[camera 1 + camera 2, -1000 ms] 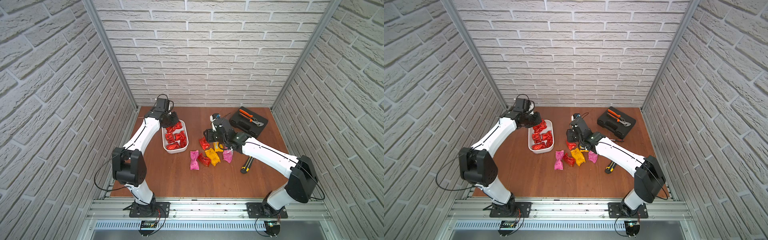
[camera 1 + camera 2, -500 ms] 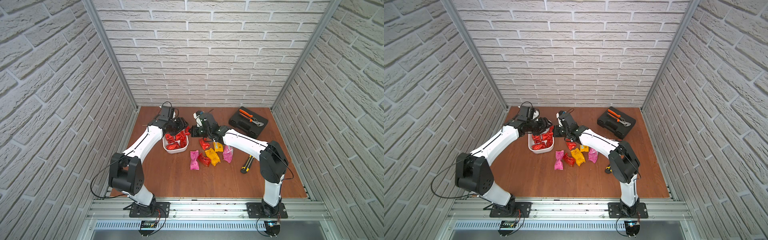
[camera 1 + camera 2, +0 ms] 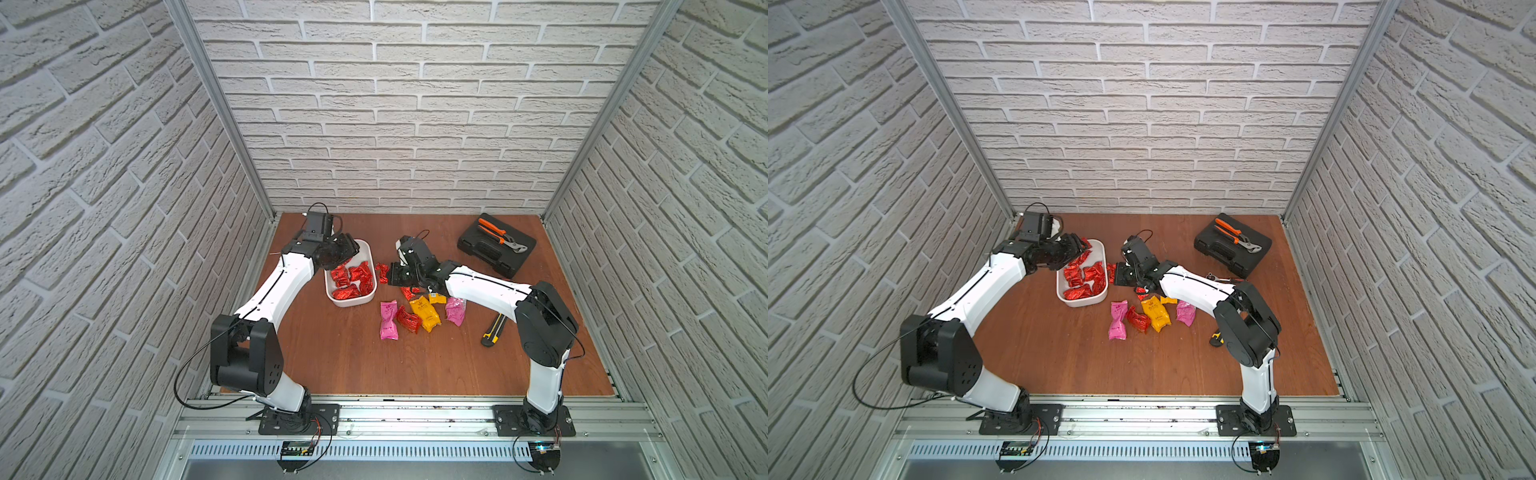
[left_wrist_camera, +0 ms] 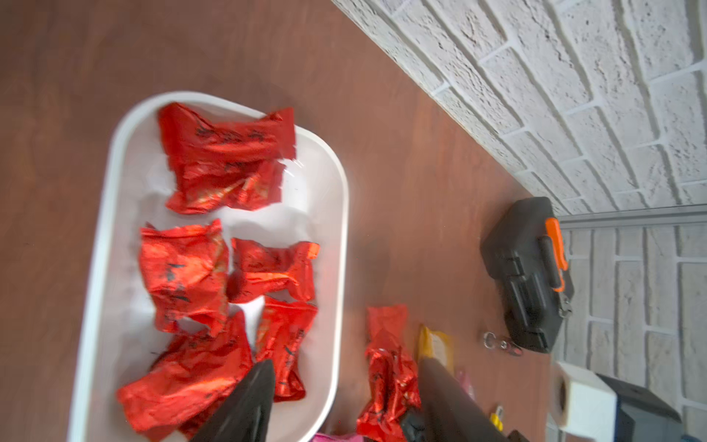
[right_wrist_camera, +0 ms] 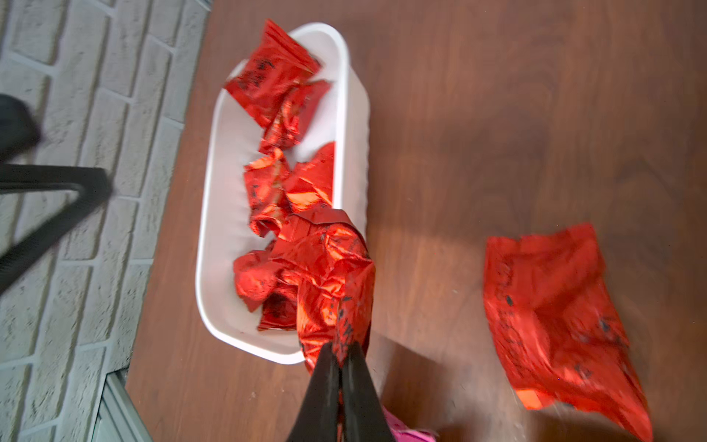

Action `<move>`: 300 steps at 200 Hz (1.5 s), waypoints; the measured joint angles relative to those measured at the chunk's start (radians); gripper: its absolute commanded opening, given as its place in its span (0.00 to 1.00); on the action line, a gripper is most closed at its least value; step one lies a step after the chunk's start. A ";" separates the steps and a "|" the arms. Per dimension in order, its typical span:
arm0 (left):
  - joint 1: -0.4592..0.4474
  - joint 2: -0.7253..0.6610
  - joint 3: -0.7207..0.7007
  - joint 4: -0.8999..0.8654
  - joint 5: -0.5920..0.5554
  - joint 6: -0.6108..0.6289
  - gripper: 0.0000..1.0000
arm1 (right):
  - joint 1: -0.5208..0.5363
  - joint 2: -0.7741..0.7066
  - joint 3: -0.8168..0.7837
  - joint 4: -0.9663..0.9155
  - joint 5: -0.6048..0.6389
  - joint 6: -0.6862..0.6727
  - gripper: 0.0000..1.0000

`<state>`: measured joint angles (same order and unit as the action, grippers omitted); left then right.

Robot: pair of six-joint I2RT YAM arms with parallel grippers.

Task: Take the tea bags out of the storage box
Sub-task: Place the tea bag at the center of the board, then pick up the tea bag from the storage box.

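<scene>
**Right Arm Crossed to the Box Rim; One Red Sachet Gripped**

Across the preceding second the right arm had swung from the loose tea bags [image 3: 424, 313] to the right rim of the storage box [image 3: 353, 302]. The right claw [image 5: 340, 346] was pinched together on a red tea bag [image 5: 329, 268], gripped by a bunch of crumpled foil just beside that rim. Whether it touched the box could not be told. The left claw [image 4: 346, 361] hung above the far end of the box, its fingers apart and nothing between them. About six red tea bags [image 4: 183, 275] lay inside the box, overlapping one another. The loose tea bags, pink, yellow and red, lay on the tabletop [image 3: 415, 365] near the box's right side.

Assessment: the sachets appeared very light, soft and crinkly, with a slick foil skin likely to slide from a shallow pinch. A hold across a flat crimped end was judged soundest. Overlapping neighbours might be dragged along.
</scene>
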<state>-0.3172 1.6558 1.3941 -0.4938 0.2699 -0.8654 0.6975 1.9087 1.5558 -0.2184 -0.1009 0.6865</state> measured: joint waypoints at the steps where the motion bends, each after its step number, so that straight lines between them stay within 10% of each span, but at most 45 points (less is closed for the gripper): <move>1: 0.000 0.000 0.000 0.000 0.000 0.000 0.00 | 0.000 0.000 0.000 0.000 0.000 -0.001 0.42; 58: 0.000 -0.033 -0.018 0.002 0.027 -0.003 0.00 | -0.007 0.000 0.004 -0.004 -0.002 -0.056 0.42; 106: 0.007 -0.054 -0.056 0.027 0.049 -0.027 0.00 | -0.010 0.018 0.028 0.006 -0.048 -0.055 0.10; 155: 0.035 -0.064 -0.084 0.039 0.050 -0.041 0.73 | -0.010 0.019 -0.003 0.046 -0.061 -0.041 0.03; 300: 0.194 -0.088 -0.126 -0.084 -0.179 0.356 0.63 | -0.012 0.211 -0.009 -0.020 0.036 0.233 0.04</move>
<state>-0.1234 1.5681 1.2686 -0.5774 0.0910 -0.5098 0.6853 2.1193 1.5471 -0.2386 -0.0650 0.9195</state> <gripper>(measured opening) 0.630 0.085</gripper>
